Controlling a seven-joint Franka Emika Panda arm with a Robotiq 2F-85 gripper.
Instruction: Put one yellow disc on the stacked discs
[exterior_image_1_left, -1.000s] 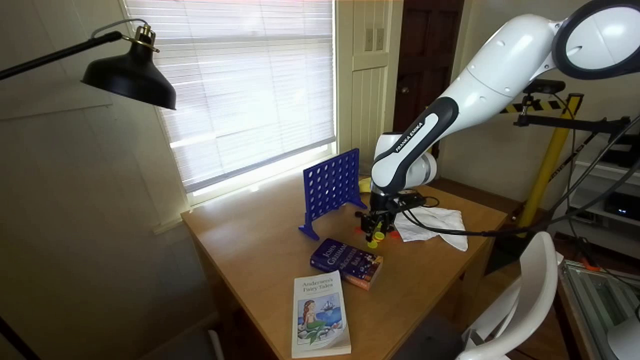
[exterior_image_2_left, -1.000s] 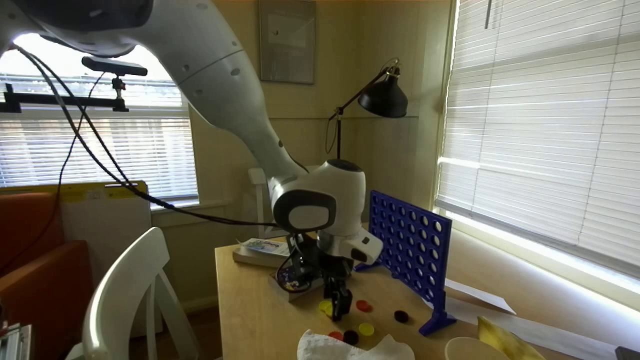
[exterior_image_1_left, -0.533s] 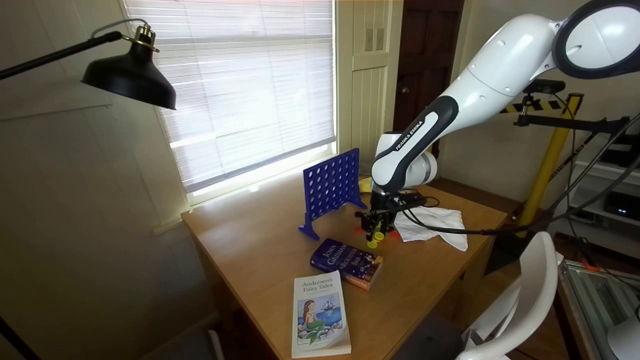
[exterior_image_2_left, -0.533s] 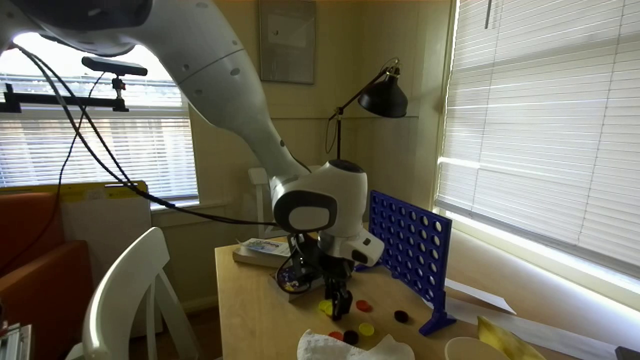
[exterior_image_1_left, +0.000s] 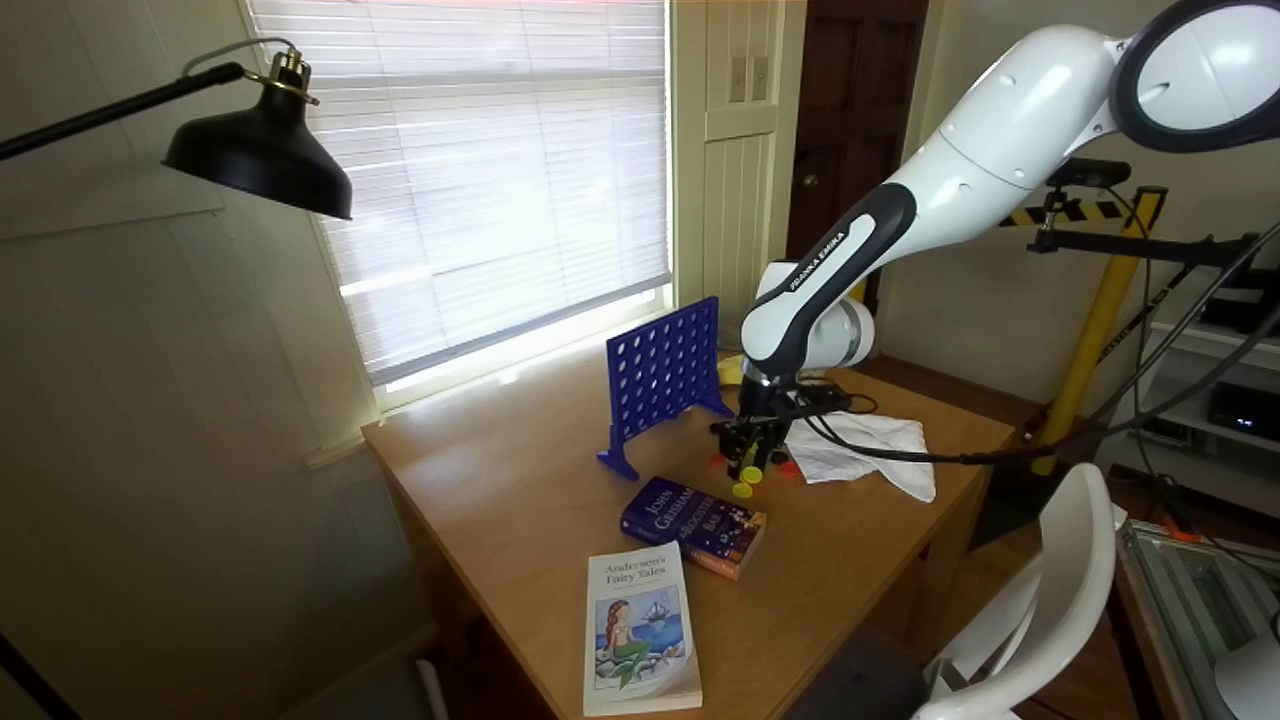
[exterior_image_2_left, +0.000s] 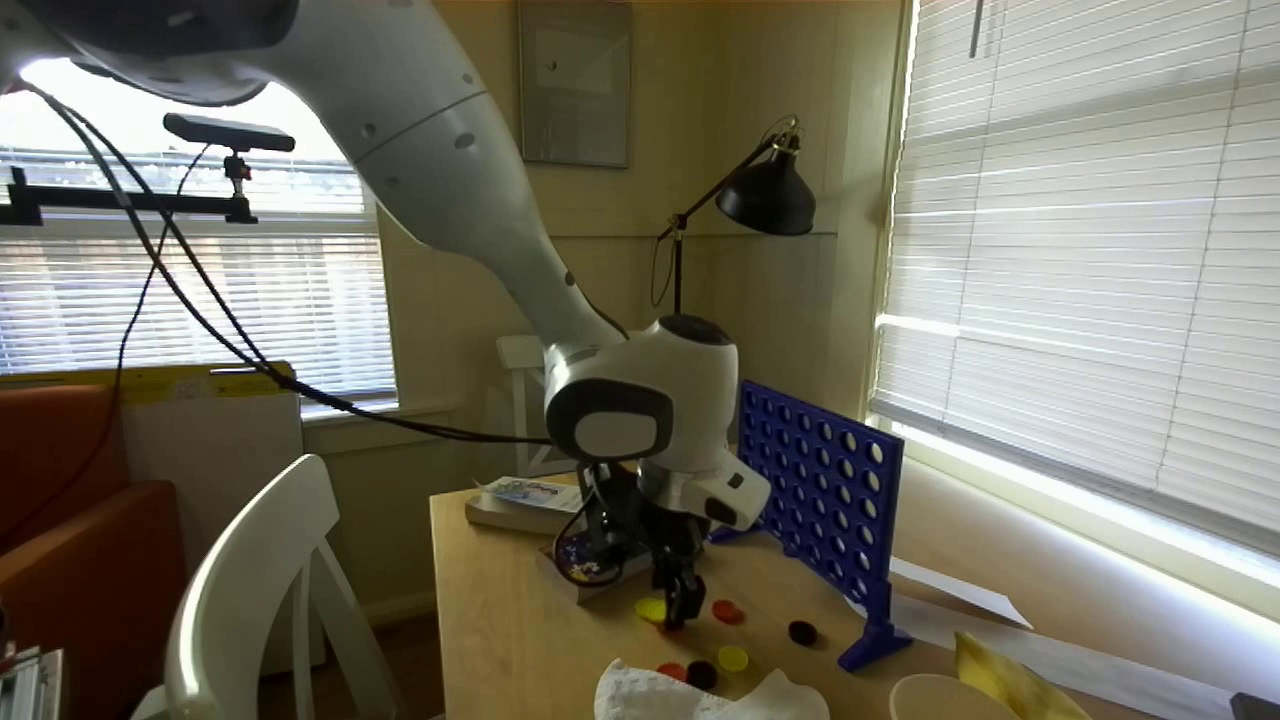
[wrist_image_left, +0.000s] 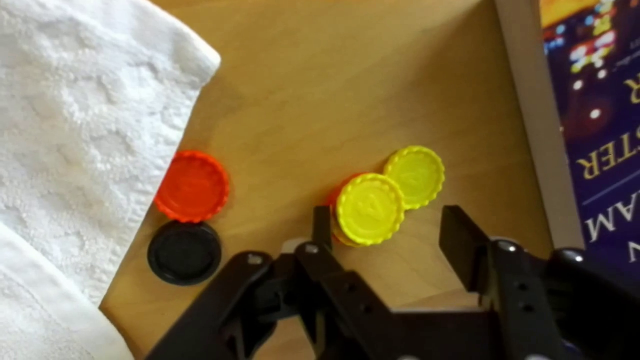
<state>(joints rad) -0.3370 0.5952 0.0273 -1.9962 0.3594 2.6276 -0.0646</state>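
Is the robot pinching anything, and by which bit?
Nothing is held: the pincer is open, with bare table showing between one finger and the top yellow disc.

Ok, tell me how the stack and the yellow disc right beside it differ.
The stack holds several discs, with red showing below; the yellow disc looks single. In the wrist view the stack's top shows whole, while the disc's rim is partly hidden by it. Both show round yellow faces with ridged rims.
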